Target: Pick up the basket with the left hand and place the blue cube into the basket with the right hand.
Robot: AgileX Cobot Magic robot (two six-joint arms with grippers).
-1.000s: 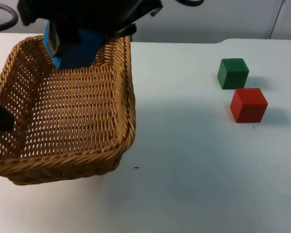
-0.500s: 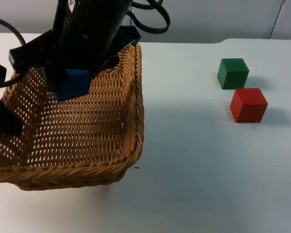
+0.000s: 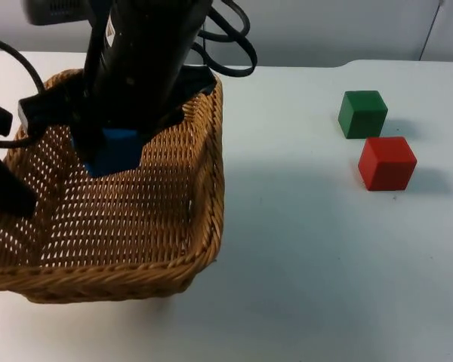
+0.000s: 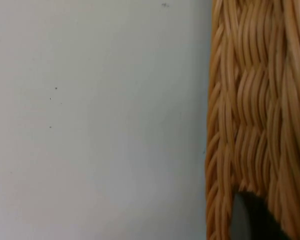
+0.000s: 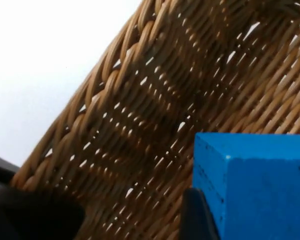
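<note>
The wicker basket (image 3: 204, 188) is at the table's left, and my left gripper (image 3: 6, 190) is shut on its left wall. In the left wrist view the woven wall (image 4: 255, 110) runs beside a black fingertip (image 4: 247, 220). My right gripper (image 3: 109, 145) hangs over the basket's inside, shut on the blue cube (image 3: 115, 153). The right wrist view has the blue cube (image 5: 260, 185) close up against a fingertip (image 5: 195, 215), with the basket's weave (image 5: 155, 100) behind it. I cannot tell whether the cube touches the basket's floor.
A green cube (image 3: 362, 113) and a red cube (image 3: 386, 162) stand close together at the right of the white table (image 3: 309, 264). The right arm's black body covers the basket's far rim.
The right arm has come forward and down over the basket with the blue cube, from the far rim to over the inside. The basket has shifted slightly to the right.
</note>
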